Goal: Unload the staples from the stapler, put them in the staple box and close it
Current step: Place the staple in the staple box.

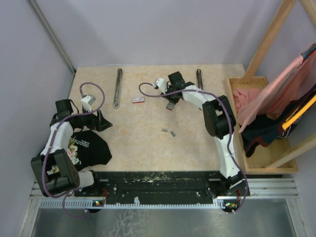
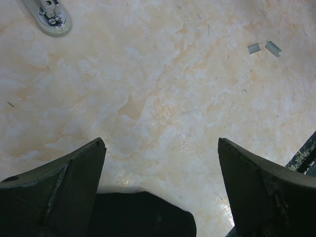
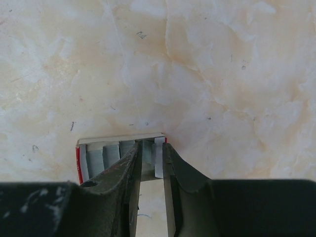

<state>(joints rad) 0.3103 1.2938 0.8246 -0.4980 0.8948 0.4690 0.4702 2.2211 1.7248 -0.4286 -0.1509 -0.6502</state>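
1. Left claw (image 2: 160,143) hangs over the table (image 1: 138,148), jaws wide apart, holding nothing.
2. Right claw (image 3: 151,145): jaws narrowly apart, tips at an open red-edged box (image 3: 118,138) of grey strips; whether it grips anything cannot be told.
3. Two loose staples (image 1: 168,131) lie mid-table, well apart from the stapler (image 1: 117,88).

Table (image 1: 138,148): beige marbled top, evenly lit. Walls (image 1: 148,29): plain pale lilac panels on three sides. Wooden frame (image 1: 269,42) and wooden tray (image 1: 270,170) stand at the table's right edge.

Small box (image 3: 101,155) sits directly beneath right tool (image 3: 151,144).
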